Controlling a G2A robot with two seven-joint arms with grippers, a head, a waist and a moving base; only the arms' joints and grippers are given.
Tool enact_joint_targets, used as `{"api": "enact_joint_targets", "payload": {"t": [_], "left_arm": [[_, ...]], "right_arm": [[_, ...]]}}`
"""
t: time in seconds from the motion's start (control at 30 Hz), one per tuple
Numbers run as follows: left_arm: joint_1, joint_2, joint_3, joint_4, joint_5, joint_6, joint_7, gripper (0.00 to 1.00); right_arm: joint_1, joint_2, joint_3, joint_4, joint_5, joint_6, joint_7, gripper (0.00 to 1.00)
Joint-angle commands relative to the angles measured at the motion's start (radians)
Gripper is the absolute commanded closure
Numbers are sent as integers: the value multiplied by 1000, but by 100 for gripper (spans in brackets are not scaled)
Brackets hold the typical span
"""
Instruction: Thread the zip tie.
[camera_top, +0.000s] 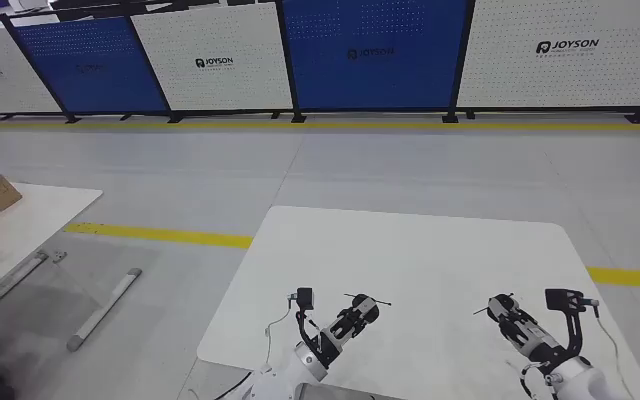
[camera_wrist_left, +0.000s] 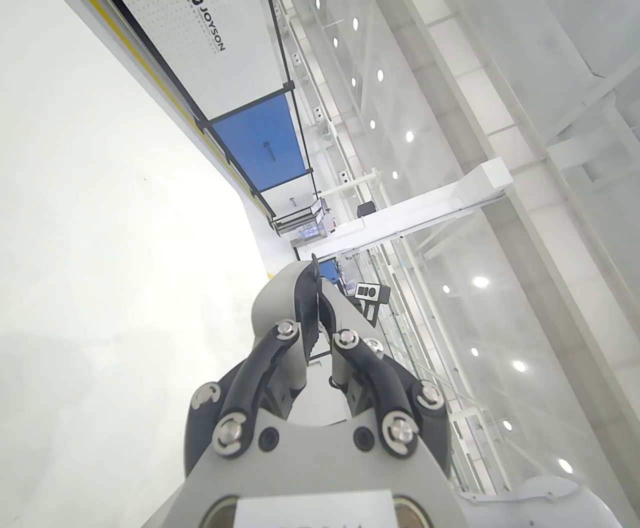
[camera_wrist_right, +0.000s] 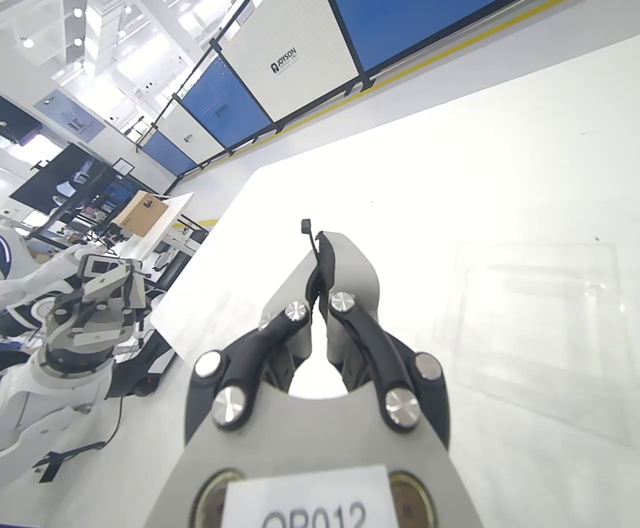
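Table (camera_wrist_right: 500, 150): zip tie (camera_wrist_right: 309, 237) in right jaws

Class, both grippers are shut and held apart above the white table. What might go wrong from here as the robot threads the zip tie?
1. The right gripper pinches the zip tie just behind its head; being so thin, it may twist or slip.
2. The left gripper, shut on a thin black strip, is well apart from it; a slight misalignment on meeting could miss the head.

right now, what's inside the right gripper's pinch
The right gripper is shut on a black zip tie, whose head pokes out past the tips. The part inside the pinch is covered.
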Motion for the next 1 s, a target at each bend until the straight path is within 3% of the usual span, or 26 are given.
{"api": "enact_joint_targets", "payload": {"t": [0.0, 0.1, 0.17, 0.33, 0.43, 0.77, 0.87, 0.97], "left_arm": [[0, 0, 0, 0, 0, 0, 0, 100], [0, 0, 0, 0, 0, 0, 0, 100], [0, 0, 0, 0, 0, 0, 0, 100], [0, 0, 0, 0, 0, 0, 0, 100], [0, 0, 0, 0, 0, 0, 0, 100], [0, 0, 0, 0, 0, 0, 0, 100], [-22, -3, 15, -13, 32, 22, 16, 100], [-50, -11, 61, -37, 96, 49, 50, 100]], "right_arm": [[-1, -1, -3, 1, 8, -4, -4, 100], [4, -7, -6, 26, 43, -33, -46, 100], [4, -15, -19, 59, 105, -96, -107, 100], [19, -37, -91, 95, 25, -115, -293, 100], [37, -46, -128, 114, 36, -123, -291, 100], [37, -46, -128, 114, 36, -123, -291, 100], [37, -46, -128, 114, 36, -123, -291, 100], [37, -46, -128, 114, 36, -123, -291, 100]]}}
